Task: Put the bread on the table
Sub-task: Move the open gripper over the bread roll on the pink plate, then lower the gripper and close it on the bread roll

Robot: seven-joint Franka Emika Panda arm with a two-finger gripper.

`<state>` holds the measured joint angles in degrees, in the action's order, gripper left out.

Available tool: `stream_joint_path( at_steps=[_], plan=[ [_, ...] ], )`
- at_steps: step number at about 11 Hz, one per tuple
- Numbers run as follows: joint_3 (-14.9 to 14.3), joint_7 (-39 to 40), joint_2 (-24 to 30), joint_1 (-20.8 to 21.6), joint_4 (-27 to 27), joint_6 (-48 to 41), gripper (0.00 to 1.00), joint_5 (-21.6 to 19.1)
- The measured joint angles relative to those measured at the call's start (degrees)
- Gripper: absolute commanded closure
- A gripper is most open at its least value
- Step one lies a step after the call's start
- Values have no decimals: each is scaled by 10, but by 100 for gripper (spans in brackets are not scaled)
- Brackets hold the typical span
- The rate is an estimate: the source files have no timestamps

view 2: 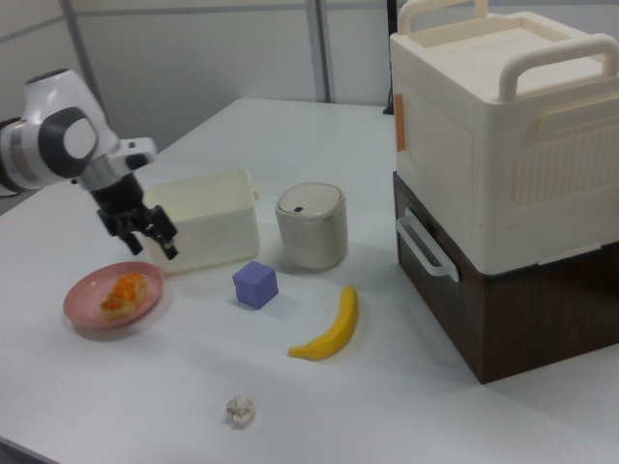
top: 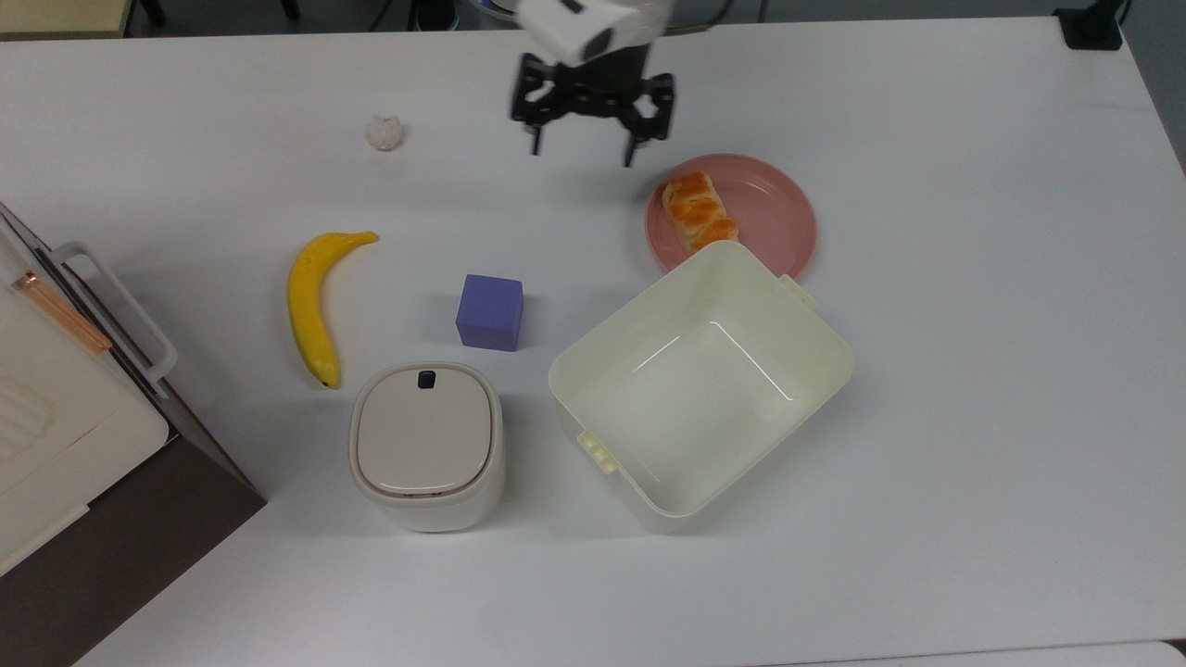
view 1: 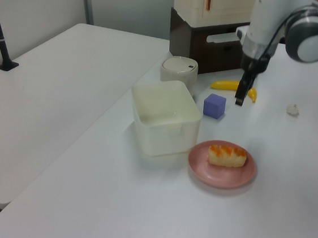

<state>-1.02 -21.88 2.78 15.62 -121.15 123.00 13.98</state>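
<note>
The bread lies on the left half of a round pink plate on the white table; its glazed orange-brown top faces up. In the left view the bread rests on the plate near the front. My gripper hangs open above the table, just to the top view's left of the plate, and holds nothing. In the right view the gripper hovers above and slightly right of the bread, apart from it. In the left view the gripper is in front of the banana.
A large cream bin stands right beside the plate. A purple cube, a yellow banana, a small white ball and a lidded cream container lie to the top view's left. A brown-and-cream cabinet fills that corner.
</note>
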Motion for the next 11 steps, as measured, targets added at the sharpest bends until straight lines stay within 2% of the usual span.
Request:
stream_joint_path(
  at_steps=[3, 6, 8, 11],
  plan=[
    [18, -68, -4, 43, -18, 26, 0, 0],
    [39, -142, -11, 58, -40, 91, 0, 0],
    [49, -175, -37, 63, -47, 120, 0, 1],
    [52, -219, -78, 72, -45, 133, 0, 34]
  ],
)
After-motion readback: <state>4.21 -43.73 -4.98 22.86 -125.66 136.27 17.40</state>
